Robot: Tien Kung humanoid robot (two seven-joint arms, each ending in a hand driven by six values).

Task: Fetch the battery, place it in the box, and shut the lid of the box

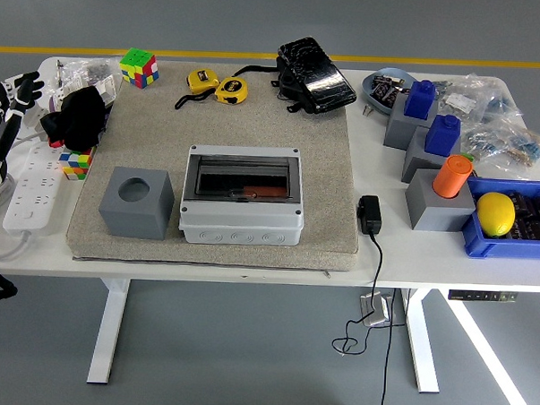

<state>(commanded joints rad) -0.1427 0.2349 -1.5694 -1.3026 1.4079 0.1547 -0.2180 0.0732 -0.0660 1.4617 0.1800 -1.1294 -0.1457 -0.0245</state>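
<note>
The battery is hard to pin down: a reddish-brown strip lies inside the enclosure box, seen through its smoky lid, and that may be it, though the tint hides its shape. If so, it sits low in the box near the front wall. I judge that a battery of this kind is rigid and dense for its size, with a smooth casing that slips easily, so it is best pinched across the middle of its length, with fingers on opposite long sides.

The box is pale grey plastic, and its dark see-through lid appears to lie flat and shut. The lid looks light and hinged; a push near its front edge should seat it. The box rests on a beige mat, with a grey cube with a round hole just to its left.

On the worktop, a black power adapter lies right of the mat. The left robot hand hangs over the far-left edge near a white power strip, fingers loose and empty; the right one is out of view
</note>
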